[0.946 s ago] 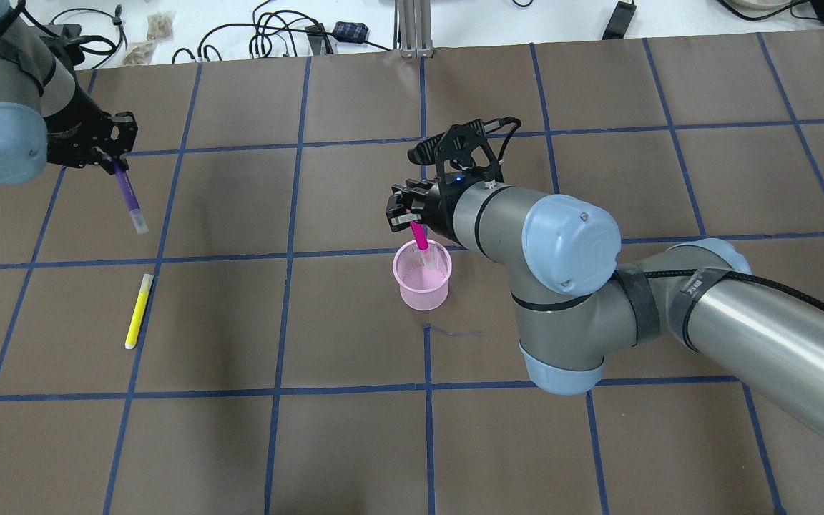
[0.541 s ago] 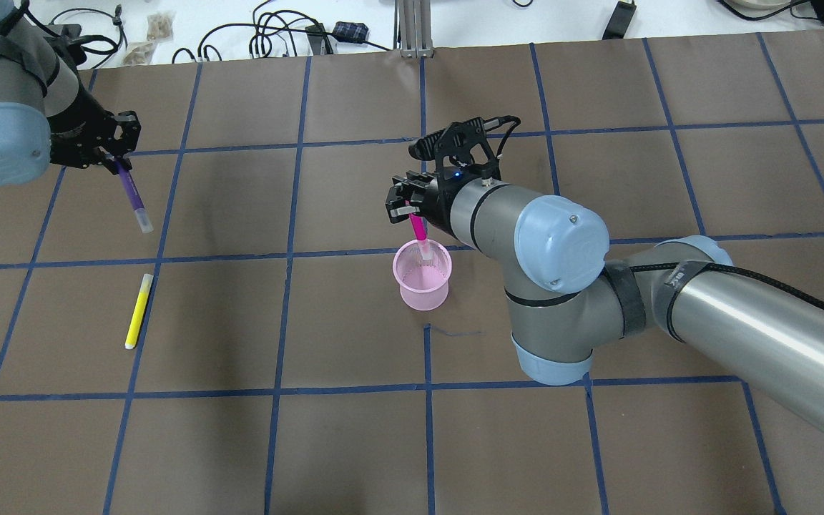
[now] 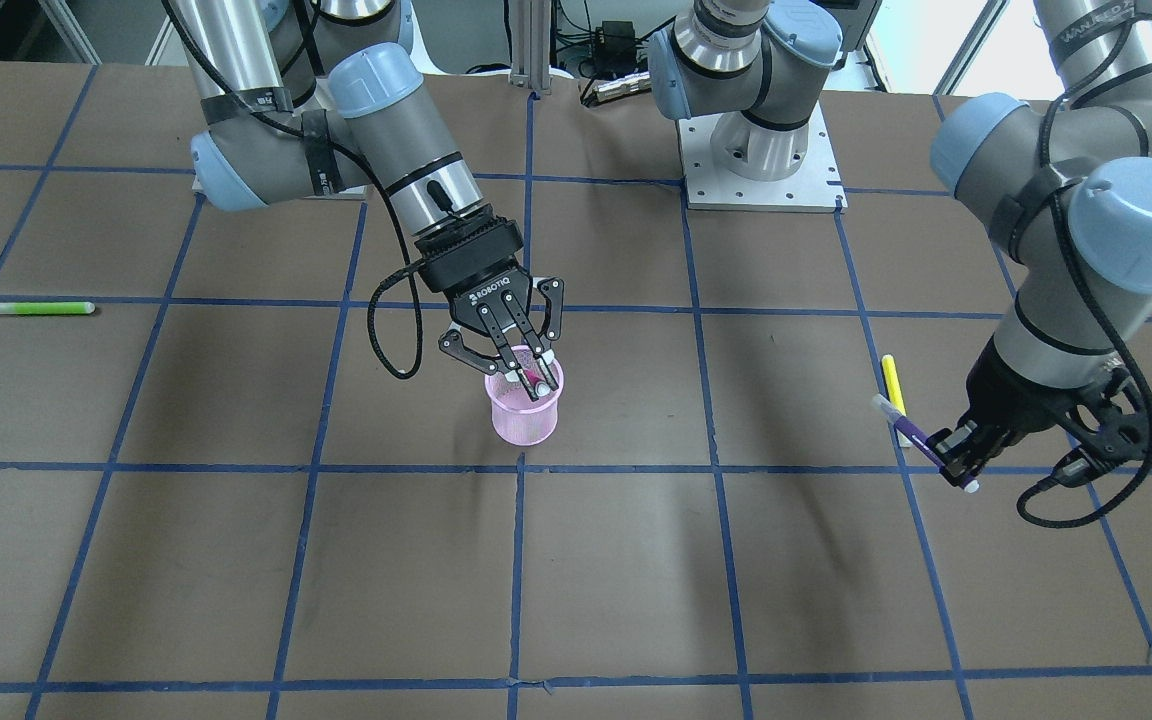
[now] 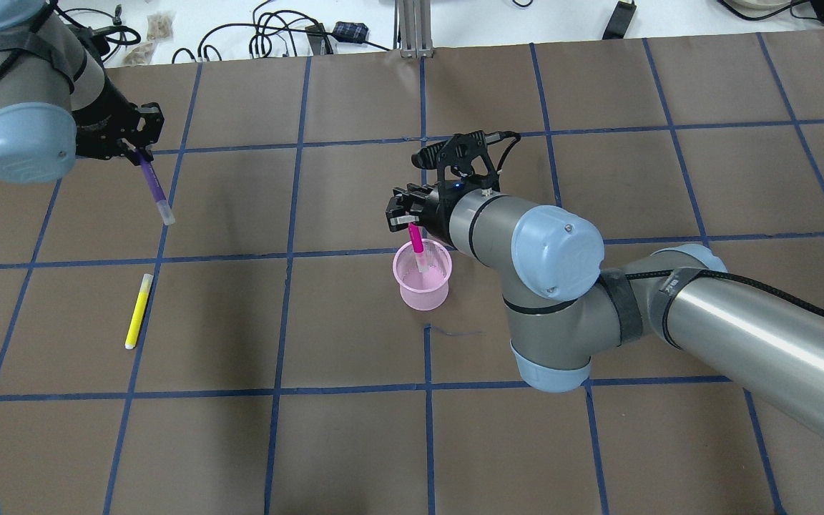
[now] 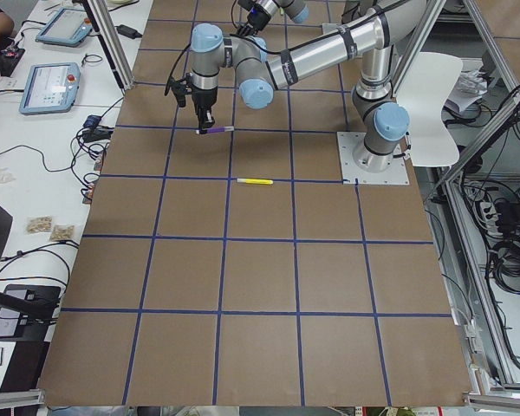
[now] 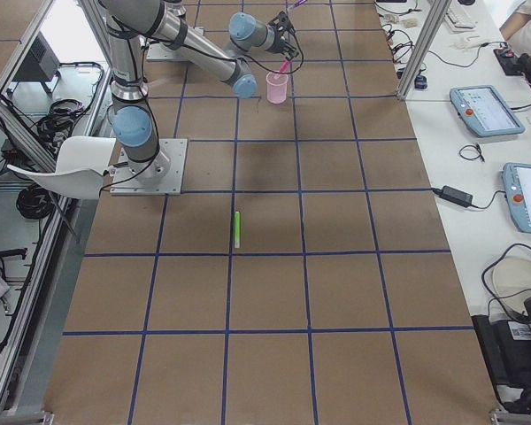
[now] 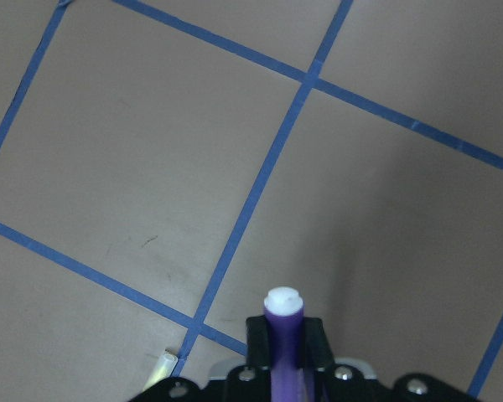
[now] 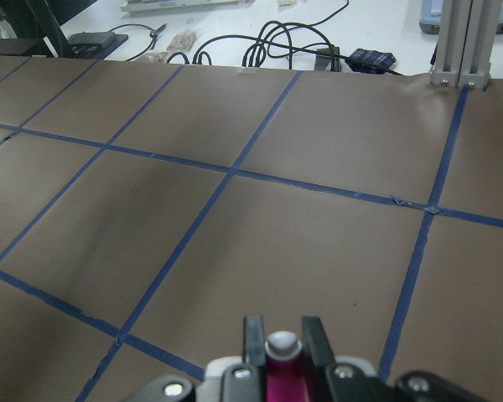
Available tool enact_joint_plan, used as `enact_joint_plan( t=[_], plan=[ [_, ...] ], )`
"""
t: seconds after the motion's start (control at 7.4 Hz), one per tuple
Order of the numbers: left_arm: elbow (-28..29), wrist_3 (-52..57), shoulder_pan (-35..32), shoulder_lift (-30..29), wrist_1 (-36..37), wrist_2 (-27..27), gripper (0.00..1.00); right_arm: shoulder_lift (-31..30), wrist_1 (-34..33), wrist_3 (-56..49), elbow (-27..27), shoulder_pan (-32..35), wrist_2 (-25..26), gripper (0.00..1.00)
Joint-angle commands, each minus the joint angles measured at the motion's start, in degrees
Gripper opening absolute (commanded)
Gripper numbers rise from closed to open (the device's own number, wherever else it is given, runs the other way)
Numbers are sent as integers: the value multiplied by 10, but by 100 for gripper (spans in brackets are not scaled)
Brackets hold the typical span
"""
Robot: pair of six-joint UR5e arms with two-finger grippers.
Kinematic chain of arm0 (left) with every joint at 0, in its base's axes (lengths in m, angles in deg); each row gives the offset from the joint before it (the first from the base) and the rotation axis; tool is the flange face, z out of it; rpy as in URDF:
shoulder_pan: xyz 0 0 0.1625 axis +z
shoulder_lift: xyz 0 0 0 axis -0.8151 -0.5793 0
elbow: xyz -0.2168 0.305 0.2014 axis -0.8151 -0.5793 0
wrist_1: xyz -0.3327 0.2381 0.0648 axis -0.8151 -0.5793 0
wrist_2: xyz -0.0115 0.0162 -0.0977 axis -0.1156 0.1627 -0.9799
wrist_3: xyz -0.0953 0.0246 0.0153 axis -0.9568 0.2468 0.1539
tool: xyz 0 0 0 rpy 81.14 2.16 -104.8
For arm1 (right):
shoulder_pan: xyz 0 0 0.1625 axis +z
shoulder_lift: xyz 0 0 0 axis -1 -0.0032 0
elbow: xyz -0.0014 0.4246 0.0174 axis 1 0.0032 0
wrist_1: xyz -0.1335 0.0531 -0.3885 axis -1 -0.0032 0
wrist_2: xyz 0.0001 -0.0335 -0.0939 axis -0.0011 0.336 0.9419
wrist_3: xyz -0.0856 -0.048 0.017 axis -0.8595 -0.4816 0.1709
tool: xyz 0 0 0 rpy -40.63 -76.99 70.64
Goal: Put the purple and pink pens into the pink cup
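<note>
Swung right toward centre just now, purple pen [image 4: 154,186] pinched in left end effector [image 4: 133,148]. Front-facing: clamping pink pen [image 3: 534,379] in right end effector [image 3: 527,367], tip inside pink cup [image 3: 521,426], lined up for release. Overhead: moving well left of pink cup, awaiting its turn. Wrist views: clamped snug on both.

right tool [image 4: 410,223] over pink cup [image 4: 423,292], blocking mouth

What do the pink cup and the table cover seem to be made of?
Pink cup: probably thin plastic, translucent, since the inside shows through the wall; the wall looks finely meshed. Table cover: seems to be matte brown paper or card, with no glare; the blue tape lines divide it into squares. The exact material is unclear.
</note>
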Motion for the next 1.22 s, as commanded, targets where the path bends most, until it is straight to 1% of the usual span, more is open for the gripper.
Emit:
enact_joint_plan(
  t=[0.0, 0.14, 0.27, 0.41, 0.54, 0.81, 0.95, 1.08],
  plan=[
    [0, -9, -32, 11, 17, 1, 0, 5, 3, 1, -1, 0, -2, 75],
    [0, -34, -53, 14, 24, 1, 0, 6, 3, 13, 6, -1, -1, 100],
    [0, -67, -83, 22, 25, 6, 0, 0, 27, 31, 21, -7, -2, 100],
    [0, -89, -112, 21, 32, 30, 0, -6, 92, 31, 52, -12, -3, 100],
    [-1, -132, -141, 16, 40, 42, 0, -13, 191, 31, 105, -19, -5, 100],
    [-2, -234, -199, 14, 51, 43, 0, -22, 478, 1, 238, -68, -7, 100],
    [-5, -280, -232, 9, 61, 67, 0, -22, 579, -60, 281, -95, -3, 100],
    [-7, -299, -271, 8, 78, 91, 0, -29, 662, -98, 300, -128, 1, 100]
  ],
)
